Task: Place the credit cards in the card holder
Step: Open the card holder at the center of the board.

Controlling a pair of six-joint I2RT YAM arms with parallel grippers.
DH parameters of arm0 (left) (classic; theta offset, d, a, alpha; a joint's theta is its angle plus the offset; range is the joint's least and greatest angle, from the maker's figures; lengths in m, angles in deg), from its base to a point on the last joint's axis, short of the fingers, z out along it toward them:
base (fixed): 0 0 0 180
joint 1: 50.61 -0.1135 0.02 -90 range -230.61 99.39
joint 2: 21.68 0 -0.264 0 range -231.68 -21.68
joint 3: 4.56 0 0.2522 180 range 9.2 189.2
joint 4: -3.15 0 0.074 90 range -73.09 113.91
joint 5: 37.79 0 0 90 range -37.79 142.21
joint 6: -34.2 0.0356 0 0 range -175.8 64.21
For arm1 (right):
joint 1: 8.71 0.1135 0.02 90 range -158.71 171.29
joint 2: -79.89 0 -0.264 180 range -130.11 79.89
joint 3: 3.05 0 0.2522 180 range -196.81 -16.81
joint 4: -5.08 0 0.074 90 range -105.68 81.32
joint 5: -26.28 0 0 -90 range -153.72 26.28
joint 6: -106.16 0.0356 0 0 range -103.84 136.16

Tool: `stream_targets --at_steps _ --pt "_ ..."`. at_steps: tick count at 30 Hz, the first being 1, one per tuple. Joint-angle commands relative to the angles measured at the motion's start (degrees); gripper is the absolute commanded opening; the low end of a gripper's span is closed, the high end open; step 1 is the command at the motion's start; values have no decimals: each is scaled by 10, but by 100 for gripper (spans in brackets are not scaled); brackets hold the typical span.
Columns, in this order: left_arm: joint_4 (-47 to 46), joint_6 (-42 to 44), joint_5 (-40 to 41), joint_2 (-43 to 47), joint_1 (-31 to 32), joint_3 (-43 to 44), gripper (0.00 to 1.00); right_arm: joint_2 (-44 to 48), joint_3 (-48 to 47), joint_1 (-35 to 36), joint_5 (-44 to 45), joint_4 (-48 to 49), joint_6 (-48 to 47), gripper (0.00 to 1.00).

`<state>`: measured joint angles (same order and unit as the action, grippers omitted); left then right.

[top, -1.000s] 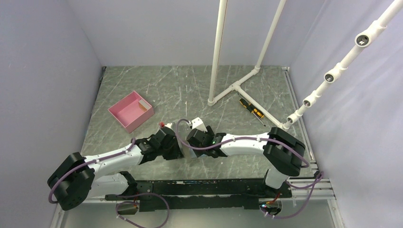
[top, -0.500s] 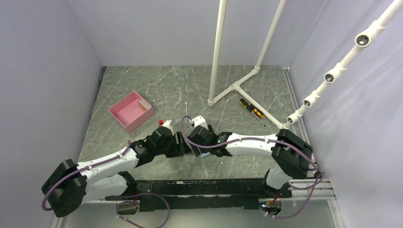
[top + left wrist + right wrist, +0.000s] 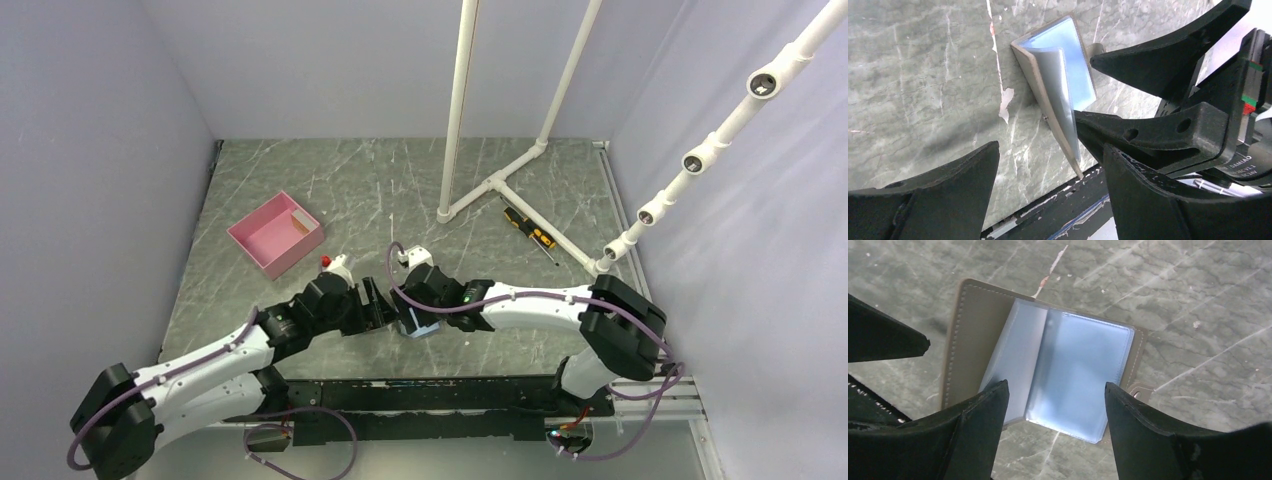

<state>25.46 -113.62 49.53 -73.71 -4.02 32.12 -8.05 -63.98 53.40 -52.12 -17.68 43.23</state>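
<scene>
A pink open box (image 3: 275, 235) sits on the left of the grey marbled tabletop (image 3: 380, 190), well apart from the arms. Right of it, the left arm reaches in from the near left corner to the middle. The left pincer (image 3: 1050, 147) is released, its two black fingers spread wide with nothing between them, and it points at the card holder (image 3: 1068, 365) from the left.

The holder lies at the middle of the tabletop, toward the near edge, between the two pincers. It is open, grey cover outward, showing its light blue lining and clear sleeves. From the left wrist it looks only partly unfolded, like a half-open book.

The right pincer (image 3: 1055, 390) comes in from the right and hangs directly over the holder. It too is released, its fingers set wide over the holder's near edge. Whether they touch it cannot be told.

Farther right and back, a yellow-and-black screwdriver (image 3: 528, 229) lies beside the foot of a white pipe frame (image 3: 497, 180).
</scene>
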Motion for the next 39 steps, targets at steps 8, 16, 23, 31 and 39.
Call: stream_targets --at_steps 8,16,23,31,39 --pt "62 -36 51 64 1 -14 72 7 17 -6 -108 95 25 47" --pt "28 -25 40 -8 1 -3 72 -21 48 -30 -203 177 48 16" --pt "-4 -28 43 -47 1 -10 66 -28 82 -68 -283 234 68 10" --pt "-44 -12 26 -107 1 0 74 -37 73 -77 -295 222 53 8" --pt "-27 -13 42 -108 1 4 40 -1 10 -65 -94 34 -10 26"
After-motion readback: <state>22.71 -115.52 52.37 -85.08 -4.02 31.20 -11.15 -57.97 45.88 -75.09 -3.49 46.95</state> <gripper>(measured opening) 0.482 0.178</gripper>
